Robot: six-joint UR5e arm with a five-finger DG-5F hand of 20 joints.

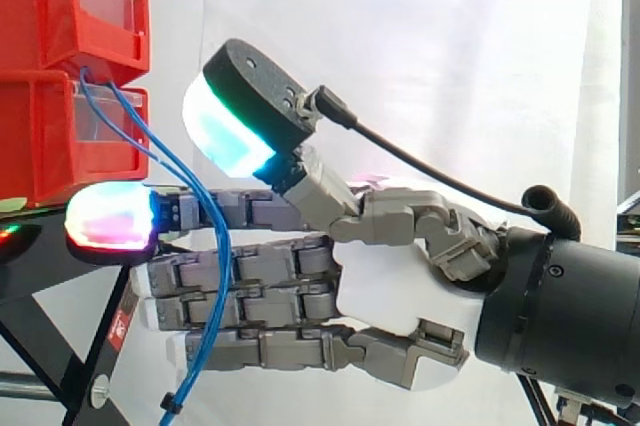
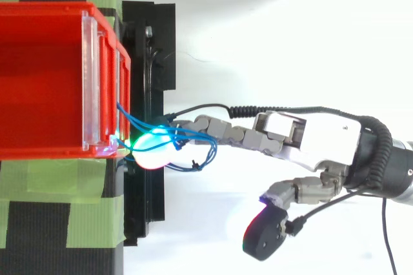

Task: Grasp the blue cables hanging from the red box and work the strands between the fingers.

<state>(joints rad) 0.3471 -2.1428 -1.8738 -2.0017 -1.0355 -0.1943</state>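
Cables first, blue and thin. From the side they come out at the front of the stacked red bins, at the seam between upper and lower, arc down to the right and cross the near face of the hand's fingers, with the loose end dangling below the lowest finger. The hand reaches in level from the right, palm on edge, fingers laid out straight toward the black stand – relaxed, not clenched. The top fingertip glows magenta and white just under the lower bin. The thumb is cocked up and clear of the strands, its pad cyan-green. Whether any strand is nipped between two fingers, I cannot tell. Now from above: the cables leave the bin front, run over the lit fingertip and across the outstretched finger, then loop down on the thumb's side. The hand lies stretched toward the stand – thumb swung well apart from the fingers.
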